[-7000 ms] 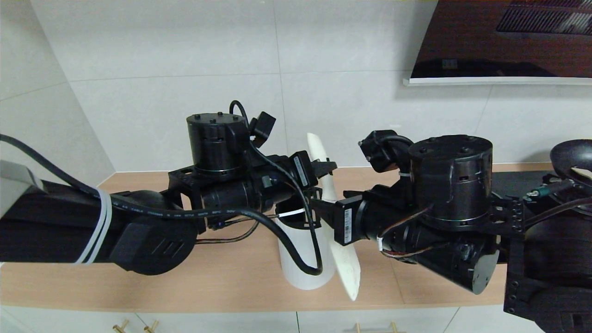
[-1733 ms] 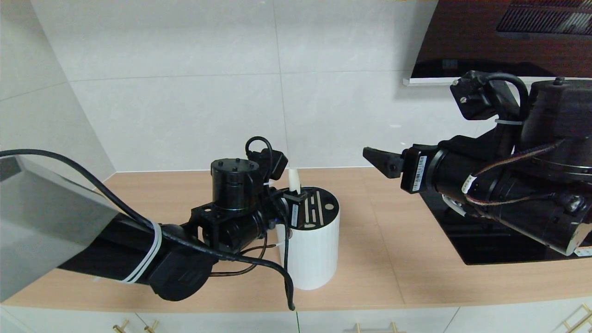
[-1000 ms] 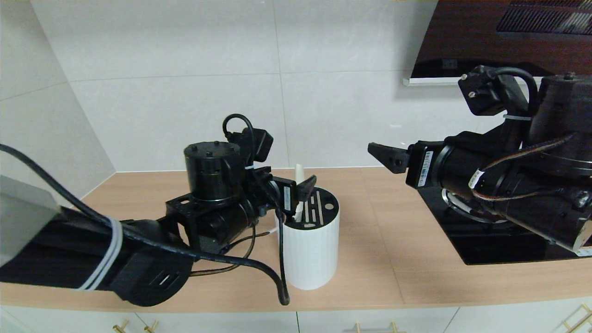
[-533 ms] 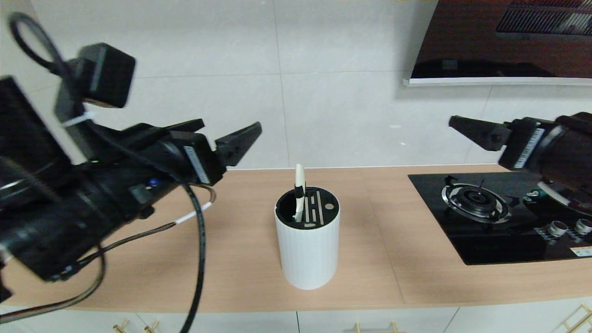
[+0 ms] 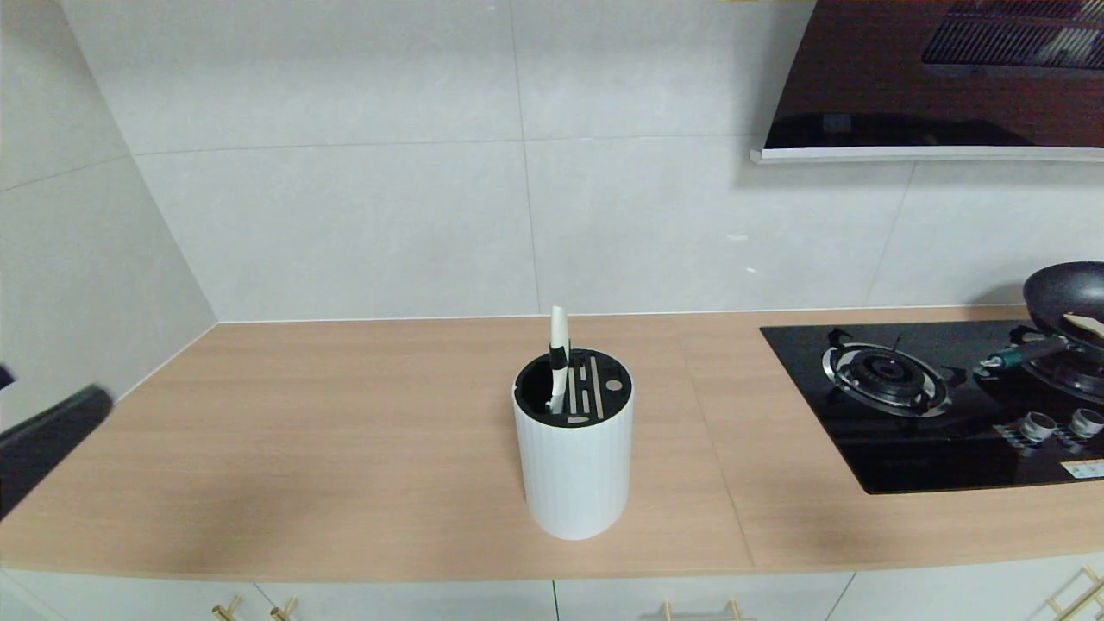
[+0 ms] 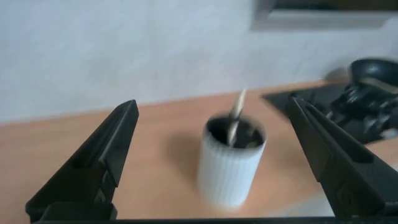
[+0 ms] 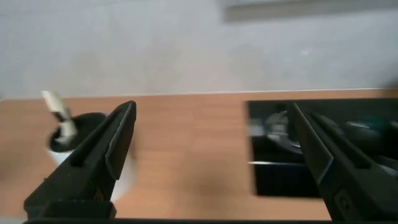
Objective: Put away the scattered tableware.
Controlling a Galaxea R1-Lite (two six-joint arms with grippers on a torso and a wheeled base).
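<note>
Head view: the knife (image 5: 558, 345) stands in the holder (image 5: 573, 466) on the worktop (image 5: 345, 431), as before; both arms have drawn back from it. The left tool (image 6: 210, 106) and right tool (image 7: 211, 109) gape open, empty.

Left hand (image 6: 211, 106) is hovering with jaws spread wide. White ribbed holder (image 6: 227, 171) is standing on the wooden worktop (image 6: 158, 134), a pale utensil handle (image 6: 237, 107) sticking up from it.
</note>
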